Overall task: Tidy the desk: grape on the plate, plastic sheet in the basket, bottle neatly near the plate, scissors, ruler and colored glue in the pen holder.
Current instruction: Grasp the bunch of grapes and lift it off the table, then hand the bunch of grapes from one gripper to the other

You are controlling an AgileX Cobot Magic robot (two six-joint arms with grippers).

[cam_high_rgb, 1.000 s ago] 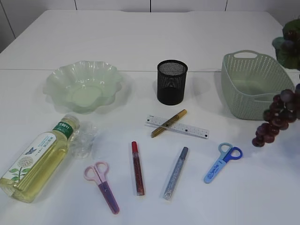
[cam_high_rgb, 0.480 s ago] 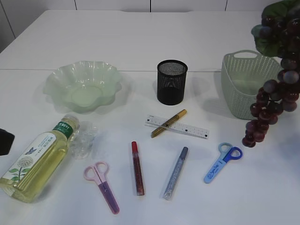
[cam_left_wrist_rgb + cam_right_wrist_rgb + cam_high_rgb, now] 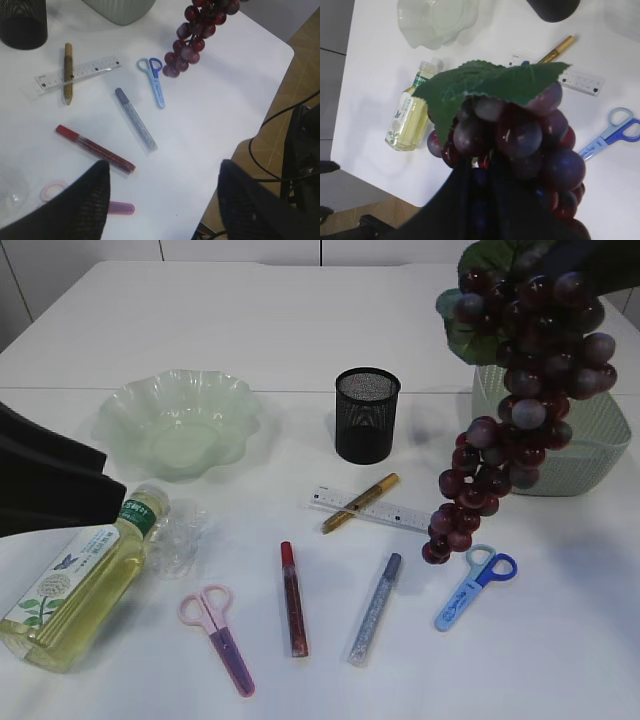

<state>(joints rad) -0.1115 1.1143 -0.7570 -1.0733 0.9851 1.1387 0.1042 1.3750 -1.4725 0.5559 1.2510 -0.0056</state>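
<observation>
My right gripper [image 3: 490,200] is shut on the stem end of a dark red grape bunch [image 3: 510,390] with a green leaf. The bunch hangs high above the table in front of the basket [image 3: 600,445]. The green glass plate [image 3: 120,405] stands at the back left. My left gripper [image 3: 162,200] is open and empty above the table's near left, over the bottle [image 3: 75,580] and the crumpled plastic sheet [image 3: 180,535]. The black mesh pen holder [image 3: 367,415] stands at the back middle. The ruler [image 3: 400,512] lies over a gold glue pen [image 3: 360,502].
A red glue pen [image 3: 293,598], a silver glue pen [image 3: 375,608], pink scissors [image 3: 218,638] and blue scissors [image 3: 475,587] lie along the front. The left wrist view shows the table's front edge [image 3: 235,145] with cables beyond it.
The grape bunch has risen and swung left from the right edge, now in front of the basket. My left arm has come into view from the left.
</observation>
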